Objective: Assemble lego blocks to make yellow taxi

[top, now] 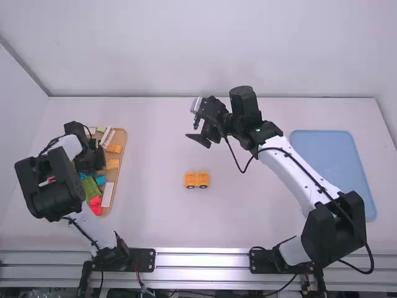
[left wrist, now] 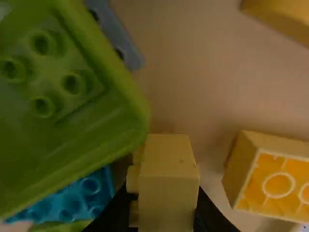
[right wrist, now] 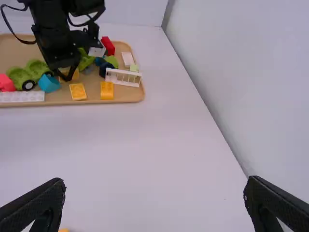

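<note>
Over the parts tray at the left, my left gripper point(top: 94, 160) reaches down among the blocks. In the left wrist view my left gripper point(left wrist: 166, 220) is shut on a yellow block point(left wrist: 169, 169), beside a green piece point(left wrist: 82, 116). Another yellow block point(left wrist: 277, 186) lies apart from it. The yellow car piece point(top: 197, 180) with dark wheels sits on the mid-table. Above and beyond it, my right gripper point(top: 201, 133) is held in the air; in the right wrist view my right gripper point(right wrist: 155, 191) is wide open with nothing between its fingers.
The wooden tray point(right wrist: 118, 98) holds loose yellow, green, blue, red and white pieces, including a white rail piece point(right wrist: 123, 78). A blue tray point(top: 329, 155) lies at the right, beside the right arm. Walls border the table at the back and sides.
</note>
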Controlling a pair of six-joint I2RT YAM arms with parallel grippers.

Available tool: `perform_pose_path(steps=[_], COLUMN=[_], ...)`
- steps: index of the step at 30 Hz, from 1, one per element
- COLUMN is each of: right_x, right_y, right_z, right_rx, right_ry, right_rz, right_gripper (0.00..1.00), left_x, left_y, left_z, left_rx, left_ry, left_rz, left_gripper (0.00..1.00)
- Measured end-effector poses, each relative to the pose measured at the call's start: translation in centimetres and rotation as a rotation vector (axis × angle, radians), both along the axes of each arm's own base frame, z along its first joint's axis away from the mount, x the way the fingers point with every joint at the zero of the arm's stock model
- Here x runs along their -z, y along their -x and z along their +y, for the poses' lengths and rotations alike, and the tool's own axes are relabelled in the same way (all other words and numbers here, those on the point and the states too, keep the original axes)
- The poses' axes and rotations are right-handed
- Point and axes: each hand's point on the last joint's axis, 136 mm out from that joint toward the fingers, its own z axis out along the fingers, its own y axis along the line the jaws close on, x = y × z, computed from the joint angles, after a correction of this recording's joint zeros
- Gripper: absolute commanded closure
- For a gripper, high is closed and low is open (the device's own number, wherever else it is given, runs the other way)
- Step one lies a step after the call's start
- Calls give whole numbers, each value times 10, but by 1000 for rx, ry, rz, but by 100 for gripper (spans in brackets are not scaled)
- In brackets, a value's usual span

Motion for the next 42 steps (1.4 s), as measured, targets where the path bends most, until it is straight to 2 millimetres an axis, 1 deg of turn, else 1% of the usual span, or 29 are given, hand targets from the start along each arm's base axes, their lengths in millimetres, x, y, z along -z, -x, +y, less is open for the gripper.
perform_pose_path(steps=[1, 2, 3, 4, 5, 6, 7, 8, 9, 10, 11, 12, 13, 14, 15, 16, 17, 18, 19, 20, 25, 26, 28, 30, 37, 40, 42], right_x=[0, 0, 0, 0, -1, -1, -1, 0, 4, 6, 12, 17, 23, 27, 37, 44, 46, 50, 53, 54, 44, 41, 39, 38, 29, 28, 31], right_y=[-2, -3, -6, -11, -16, -19, -23, -28, -31, -33, -35, -35, -36, -35, -34, -31, -29, -26, -22, -17, -3, -1, 2, 7, 13, 9, 7], right_z=[-2, -3, -7, -14, -20, -23, -27, -32, -35, -36, -38, -37, -37, -35, -32, -29, -28, -25, -22, -19, -17, -18, -20, -21, -18, -20, -21], right_rx=[12, 20, 39, 69, 94, 108, 125, 141, 149, 152, 148, 139, 128, 118, 87, 56, 44, 13, -13, -49, -151, -170, -187, -208, -291, -263, -228], right_ry=[-7, -10, -18, -28, -41, -49, -62, -81, -92, -98, -110, -118, -124, -130, -143, -155, -159, -170, -182, -198, -257, -271, -284, -296, -341, -362, -361], right_rz=[13, 20, 37, 61, 79, 87, 100, 126, 152, 167, 199, 225, 251, 271, 316, 353, 363, 390, 412, 435, 474, 485, 500, 519, 461, 504, 554], right_gripper=[1, 1, 1, 1, 1, 1, 1, 1, 1, 1, 1, 1, 1, 1, 1, 1, 1, 2, 2, 1, 3, 5, 14, 18, 18, 25, 26], left_x=[-15, -23, -39, -57, -77, -83, -95, -111, -121, -125, -134, -141, -146, -150, -159, -165, -167, -171, -172, -173, -172, -173, -174, -176, -173, -171, -170], left_y=[-6, -9, -15, -20, -27, -29, -33, -37, -39, -39, -40, -41, -41, -41, -40, -40, -39, -38, -36, -34, -30, -31, -33, -35, -40, -40, -39], left_z=[1, 0, -3, -10, -24, -30, -42, -64, -81, -88, -111, -131, -149, -161, -194, -214, -222, -243, -255, -272, -312, -322, -331, -341, -371, -381, -384], left_rx=[4, 9, 23, 49, 91, 108, 144, 217, 272, 295, 381, 455, 526, 572, 694, 767, 792, 864, 902, 956, 1068, 1088, 1099, 1099, 1115, 1121, 1125], left_ry=[-38, -54, -86, -120, -152, -161, -176, -196, -207, -210, -213, -209, -204, -198, -182, -167, -160, -146, -136, -119, -82, -72, -58, -35, 21, 43, 49], left_rz=[-42, -65, -113, -169, -236, -259, -299, -365, -407, -423, -472, -515, -555, -584, -664, -716, -738, -791, -818, -852, -919, -937, -960, -985, -1032, -1041, -1042], left_gripper=[94, 94, 94, 95, 95, 94, 95, 94, 94, 93, 92, 91, 89, 88, 87, 85, 85, 84, 82, 82, 82, 82, 83, 84, 85, 85, 85])
